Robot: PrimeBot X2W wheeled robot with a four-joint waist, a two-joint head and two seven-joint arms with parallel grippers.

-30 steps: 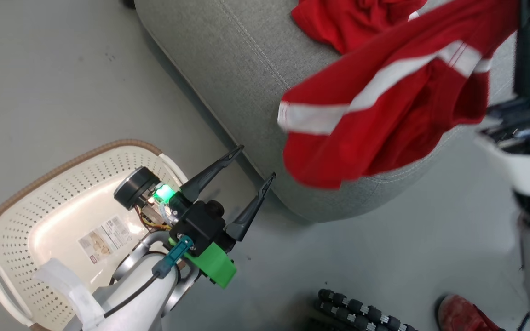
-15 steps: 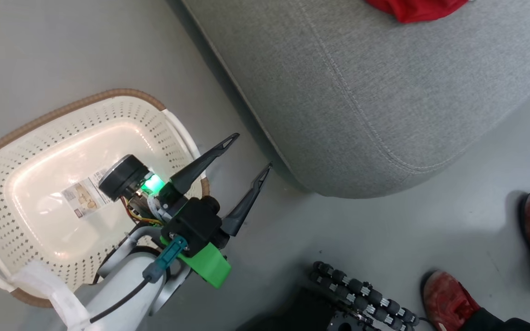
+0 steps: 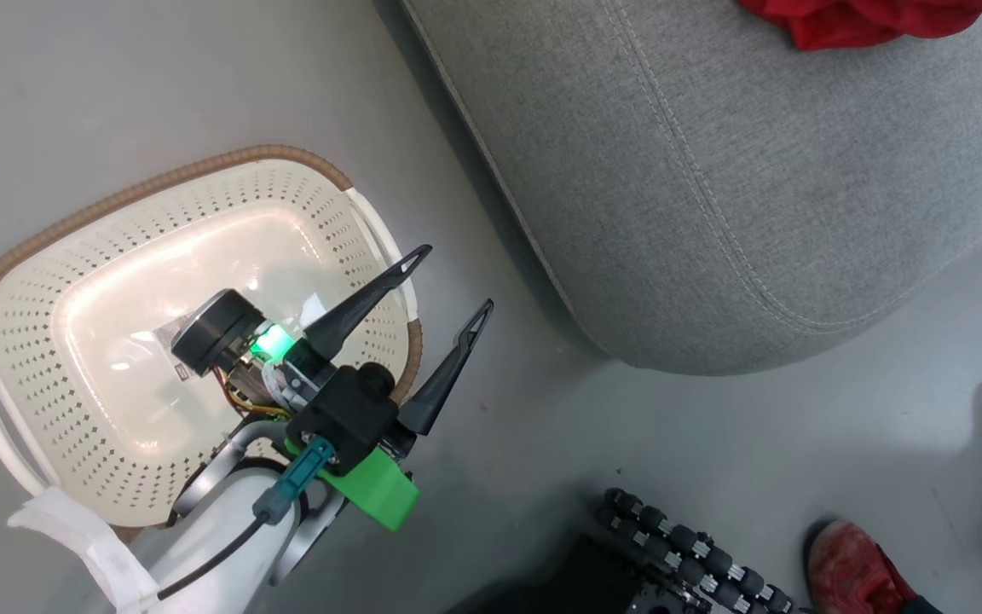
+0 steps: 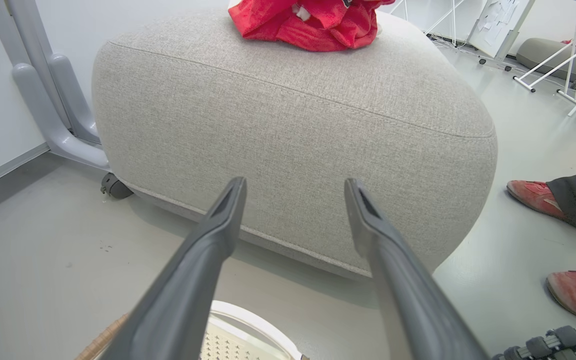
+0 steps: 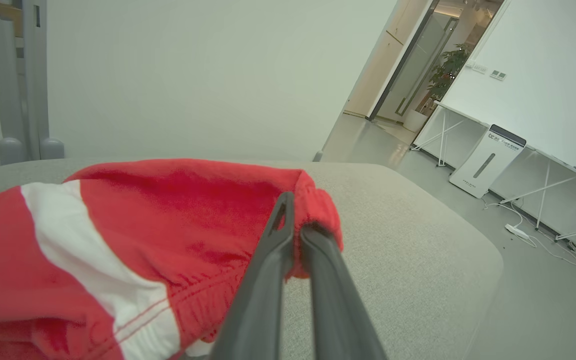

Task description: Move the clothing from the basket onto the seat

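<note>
most clothing (image 3: 870, 21) cropped, basket (image 3: 39, 358) partly hidden

The red, white-panelled clothing (image 4: 313, 22) was heaped on top of the grey woven seat (image 3: 755, 170). The cream perforated basket (image 3: 14, 341), brown-rimmed with white handles, was stood upright on the floor just beside the seat.

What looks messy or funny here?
Nothing is broken or spilled. The clothing just lies crumpled in a heap on the seat, with the right hand pinching its edge. The basket stands upright.
</note>
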